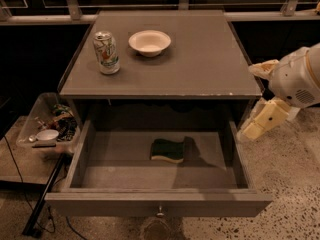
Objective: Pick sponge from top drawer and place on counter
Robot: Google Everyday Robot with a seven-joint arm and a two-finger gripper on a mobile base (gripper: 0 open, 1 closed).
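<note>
The sponge, dark green on top with a pale yellow layer under it, lies flat on the floor of the open top drawer, a little right of its middle. The counter is the grey-brown top above the drawer. My gripper, cream-coloured on a white arm, hangs at the right, just outside and above the drawer's right wall. It is to the right of the sponge, apart from it, and holds nothing that I can see.
A green and white soda can and a white bowl stand on the counter's back left. A clear plastic bin of clutter sits left of the cabinet. A metal rail runs along the back. The floor is speckled.
</note>
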